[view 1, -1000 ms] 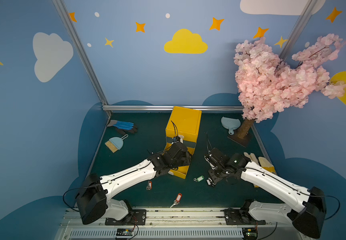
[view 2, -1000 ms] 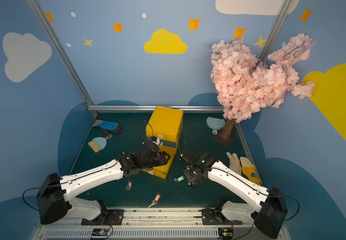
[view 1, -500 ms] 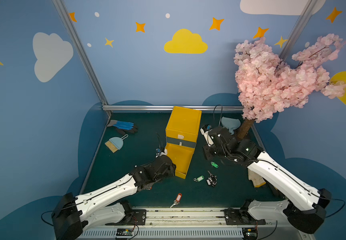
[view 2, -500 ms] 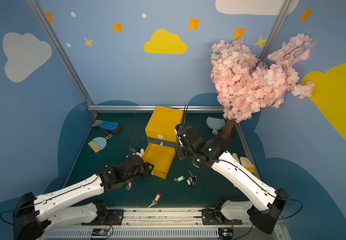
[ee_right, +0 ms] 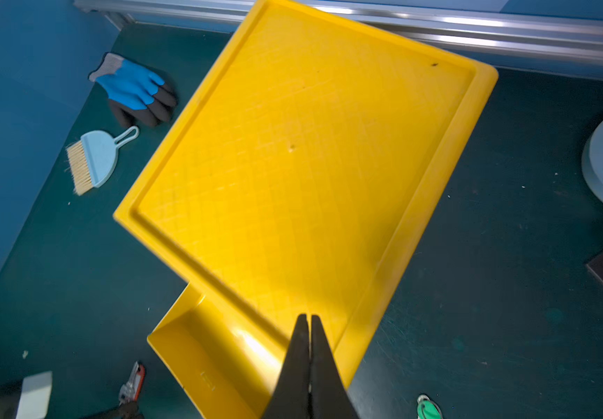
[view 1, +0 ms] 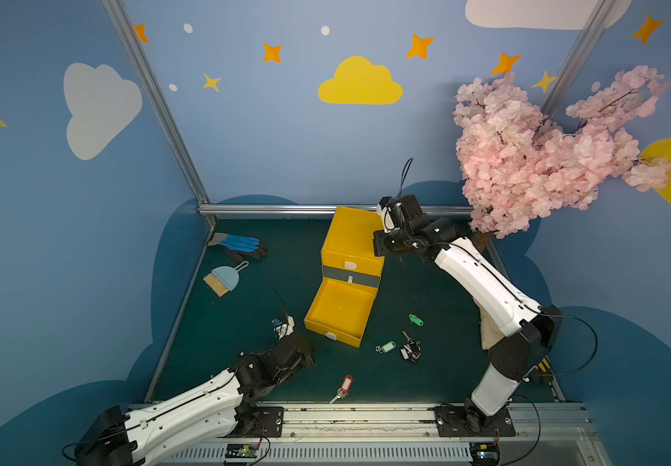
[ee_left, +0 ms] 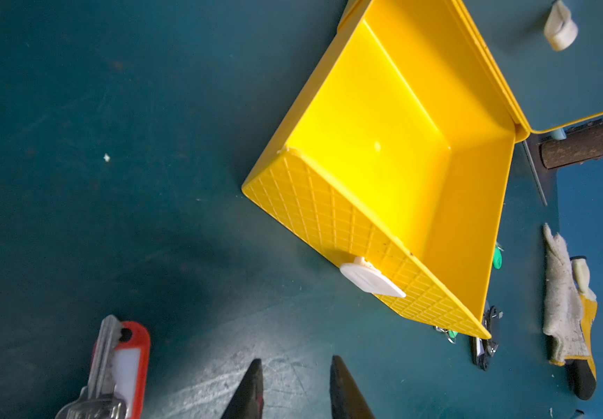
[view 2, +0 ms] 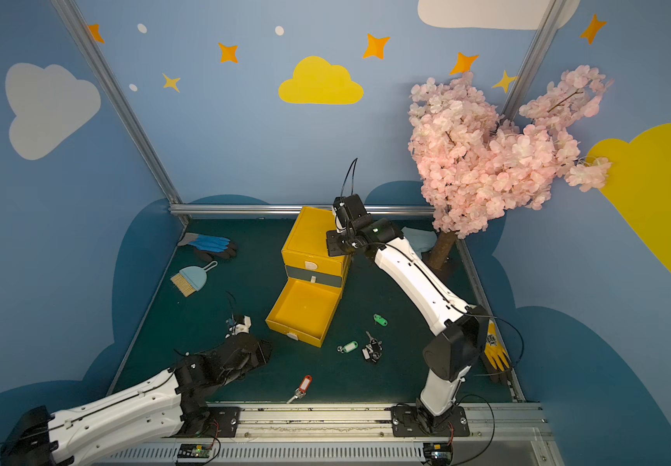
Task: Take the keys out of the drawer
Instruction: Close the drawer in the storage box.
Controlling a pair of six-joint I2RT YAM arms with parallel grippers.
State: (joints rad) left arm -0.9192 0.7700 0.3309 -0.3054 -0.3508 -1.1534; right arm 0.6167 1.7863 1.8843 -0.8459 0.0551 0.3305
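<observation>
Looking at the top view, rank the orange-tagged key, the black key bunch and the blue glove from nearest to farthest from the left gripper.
1. orange-tagged key: just right of the left gripper, at the front.
2. black key bunch: farther right, on the mat.
3. blue glove: back left corner.

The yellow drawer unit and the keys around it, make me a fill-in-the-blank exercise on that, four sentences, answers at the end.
1. Inside, the pulled-out bottom drawer is ___.
2. The key beside the left gripper has a ___ tag.
3. The right gripper, over the yellow cabinet, has its fingers ___.
4. Near the black key bunch lie ___ green-tagged keys.
Missing words: empty; red; shut; two.
</observation>
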